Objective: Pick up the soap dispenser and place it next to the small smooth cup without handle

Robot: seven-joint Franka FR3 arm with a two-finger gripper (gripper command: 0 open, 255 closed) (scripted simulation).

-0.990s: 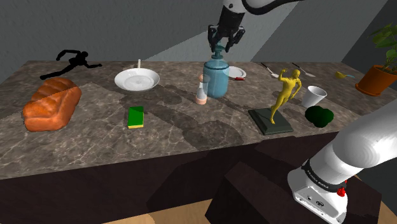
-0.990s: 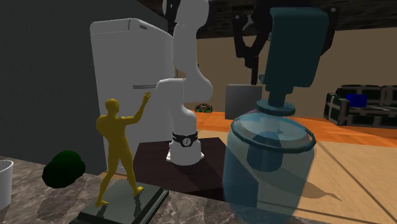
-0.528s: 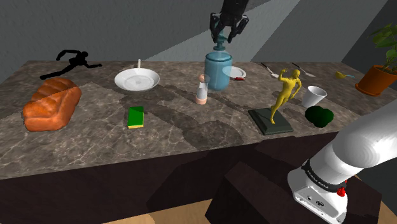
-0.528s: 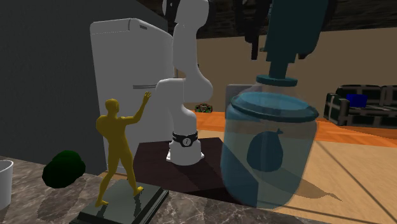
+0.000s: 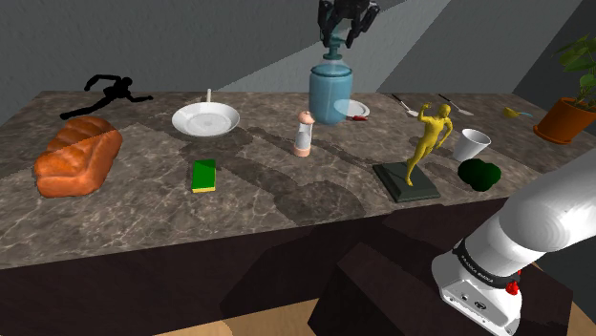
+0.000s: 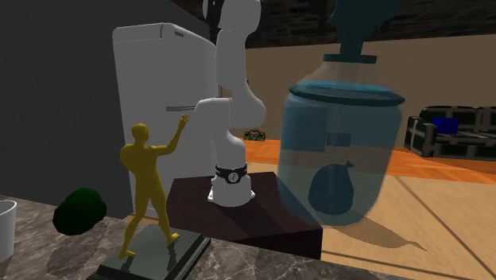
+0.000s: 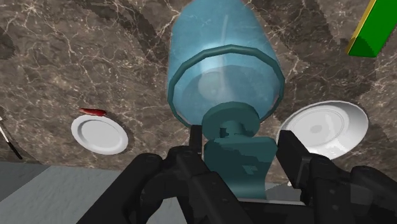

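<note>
The soap dispenser (image 5: 330,94) is a clear blue bottle with a teal pump head. It hangs upright above the marble counter (image 5: 287,200), back of centre, and looms large in the second exterior view (image 6: 338,143). My gripper (image 5: 336,40) is shut on the pump head from above. In the wrist view the black fingers (image 7: 296,159) clasp the pump, my gripper (image 7: 240,159) centred on it, with the bottle (image 7: 222,57) below. The small white handleless cup (image 5: 471,144) stands towards the shoulder view's right, and its edge shows in the second exterior view (image 6: 4,227).
A yellow figurine (image 5: 427,143) on a dark base and a dark green lump (image 5: 479,175) stand close to the cup. Under the dispenser are a small shaker (image 5: 304,134), a white plate (image 5: 355,109) and a bowl (image 5: 205,119). Farther off: green sponge (image 5: 203,176), bread loaf (image 5: 78,156), potted plant (image 5: 570,105).
The gripper has risen with the dispenser held by its pump. The bottle has left the counter and now hangs above it, shifted slightly toward the back.
</note>
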